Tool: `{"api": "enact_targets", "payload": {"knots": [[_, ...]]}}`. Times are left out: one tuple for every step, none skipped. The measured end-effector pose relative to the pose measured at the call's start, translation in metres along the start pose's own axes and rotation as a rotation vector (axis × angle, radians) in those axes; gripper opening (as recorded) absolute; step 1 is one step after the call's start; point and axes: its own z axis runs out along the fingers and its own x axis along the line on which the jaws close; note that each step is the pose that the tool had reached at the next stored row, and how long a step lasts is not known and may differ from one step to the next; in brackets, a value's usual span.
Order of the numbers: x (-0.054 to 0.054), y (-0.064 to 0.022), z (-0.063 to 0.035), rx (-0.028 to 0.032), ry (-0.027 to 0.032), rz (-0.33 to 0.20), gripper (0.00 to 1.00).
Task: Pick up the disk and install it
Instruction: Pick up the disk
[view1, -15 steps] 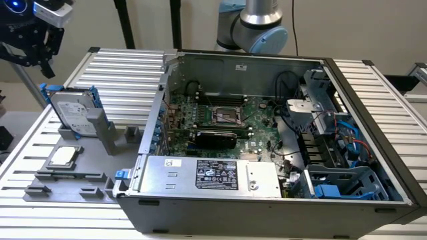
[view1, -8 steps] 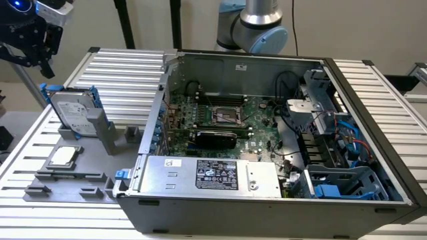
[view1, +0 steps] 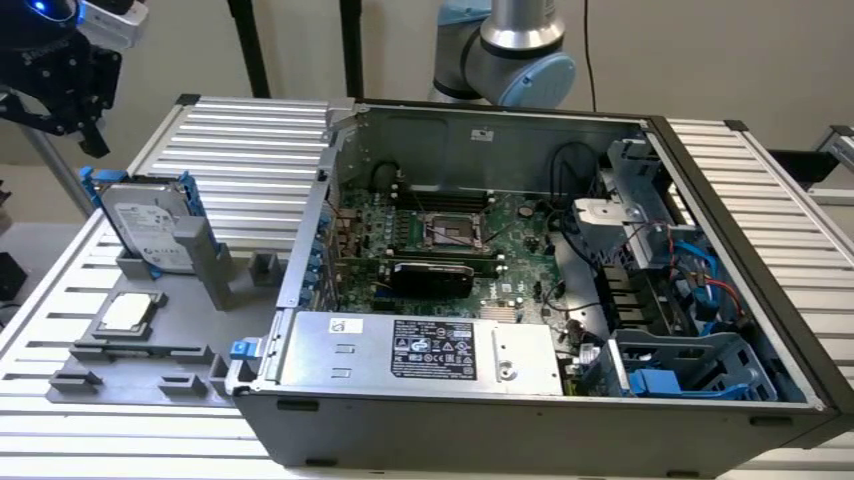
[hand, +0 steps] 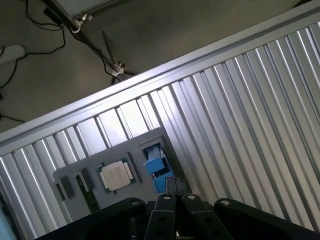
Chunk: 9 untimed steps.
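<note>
The disk (view1: 144, 228) is a silver-grey drive with a white label in a bright blue frame. It stands upright in a slot of the grey fixture (view1: 140, 362) at the exterior view's left, outside the computer case. My black gripper (view1: 67, 125) hangs in the air above and behind it, apart from it. In the wrist view the disk (hand: 157, 169) appears edge-on as a blue block, a little below my gripper (hand: 176, 198), whose fingers sit close together with nothing between them.
The open computer case (view1: 787, 300) fills the exterior view's middle and right, with motherboard (view1: 447, 240), silver box with black label (view1: 427, 350) and a blue drive bay (view1: 687, 372). A small square chip (view1: 127, 312) lies on the fixture. Ribbed aluminium table (view1: 254, 130) surrounds everything.
</note>
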Motion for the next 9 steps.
{"api": "enact_targets", "payload": {"knots": [[0.0000, 0.0000, -0.0001, -0.0003, 0.0008, -0.012, 0.00], [0.0000, 0.0000, -0.0001, -0.0005, 0.0015, -0.025, 0.00], [0.0001, 0.0000, -0.0001, -0.0007, 0.0021, -0.037, 0.00], [0.0002, -0.0001, -0.0002, -0.0008, 0.0026, -0.046, 0.00], [0.0003, -0.0002, -0.0001, -0.0008, 0.0029, -0.056, 0.00], [0.0006, -0.0004, 0.0001, -0.0007, 0.0032, -0.066, 0.00], [0.0008, -0.0005, 0.0001, -0.0008, 0.0037, -0.073, 0.00], [0.0013, -0.0007, 0.0001, -0.0010, 0.0042, -0.081, 0.00], [0.0019, -0.0010, 0.0001, -0.0011, 0.0045, -0.087, 0.00]]}}
